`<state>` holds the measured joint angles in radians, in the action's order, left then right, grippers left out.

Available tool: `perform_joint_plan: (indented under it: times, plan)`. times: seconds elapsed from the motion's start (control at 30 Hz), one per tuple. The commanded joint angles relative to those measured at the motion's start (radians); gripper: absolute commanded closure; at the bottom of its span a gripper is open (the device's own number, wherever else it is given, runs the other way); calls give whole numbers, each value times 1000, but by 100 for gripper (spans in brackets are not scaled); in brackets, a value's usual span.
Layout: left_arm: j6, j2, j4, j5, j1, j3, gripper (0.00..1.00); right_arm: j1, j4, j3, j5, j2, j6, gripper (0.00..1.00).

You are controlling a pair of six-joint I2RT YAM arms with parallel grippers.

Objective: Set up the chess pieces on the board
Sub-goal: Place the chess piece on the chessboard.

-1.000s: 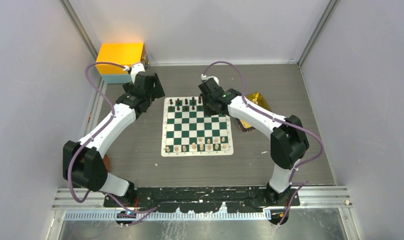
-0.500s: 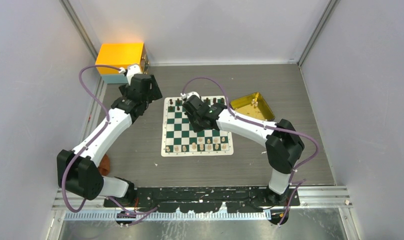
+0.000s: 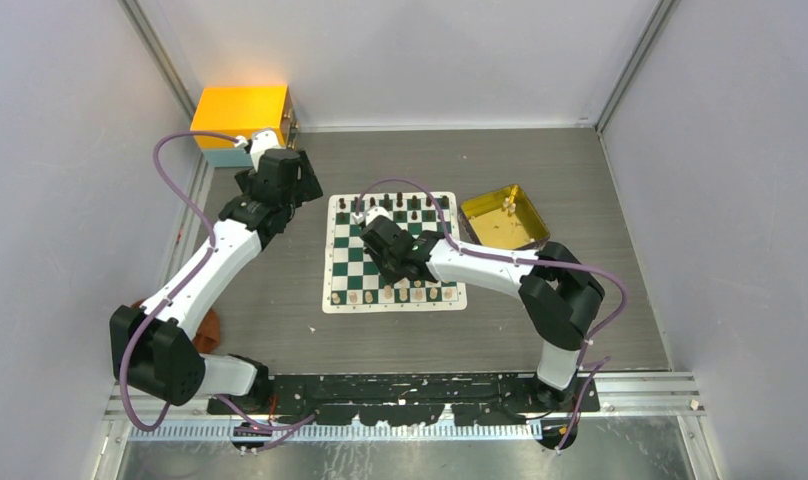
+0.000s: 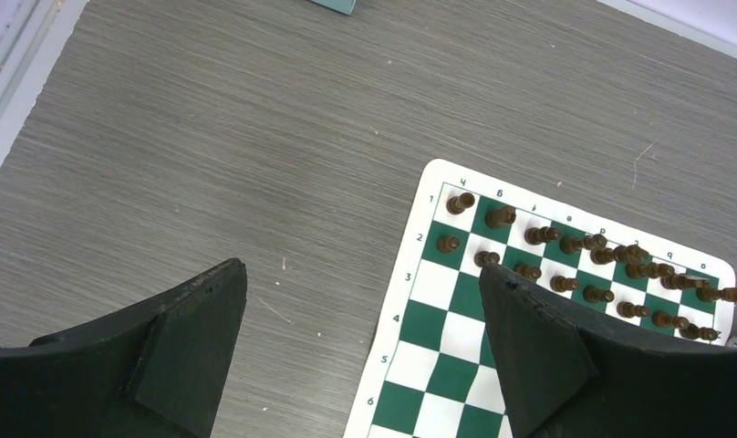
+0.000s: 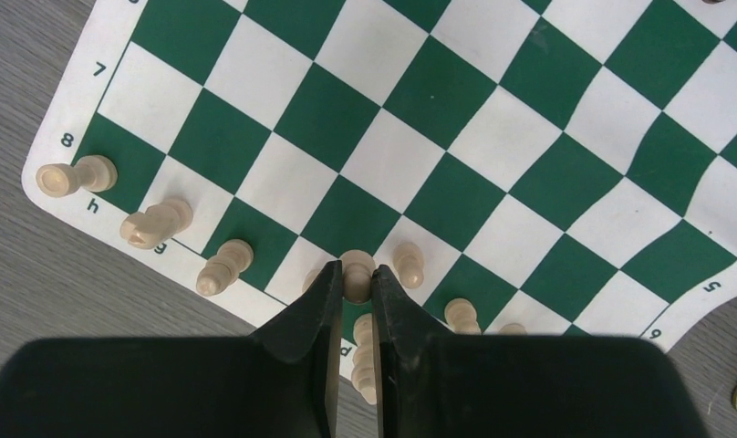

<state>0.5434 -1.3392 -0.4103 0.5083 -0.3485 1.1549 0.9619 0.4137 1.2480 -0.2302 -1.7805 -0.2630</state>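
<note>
Dark pieces (image 4: 541, 234) stood at the board's (image 5: 410, 91) 12 o'clock edge, the 6 o'clock pale ranks (image 3: 417, 293) incomplete; right fingers (image 5: 315, 310) gripped a pale piece (image 5: 357, 276), left fingers (image 4: 192, 328) gaped empty.

A grey wood-grain table (image 3: 630, 200) fills the middle of the top view. It is enclosed by a plain pale lilac-grey left wall (image 3: 60, 150), back wall (image 3: 400, 60) and right wall (image 3: 740, 180). Aluminium posts (image 3: 150, 50) stand in the far corners. At upper left, an orange box (image 3: 240, 108) is brightly lit. A slotted metal rail (image 3: 640, 385) and a steel sheet (image 3: 380, 462) cross the bottom.
</note>
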Motion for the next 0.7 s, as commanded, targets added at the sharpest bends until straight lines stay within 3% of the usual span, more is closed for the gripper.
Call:
perform_joint_plan:
  times: [0.0, 0.67]
  plan:
    - [4, 34, 10, 24, 7, 5, 1, 10, -110, -11, -23, 0, 25, 99]
    - [-9, 17, 16, 27, 13, 11, 1, 13, -182, -37, 3, -57, 27, 99]
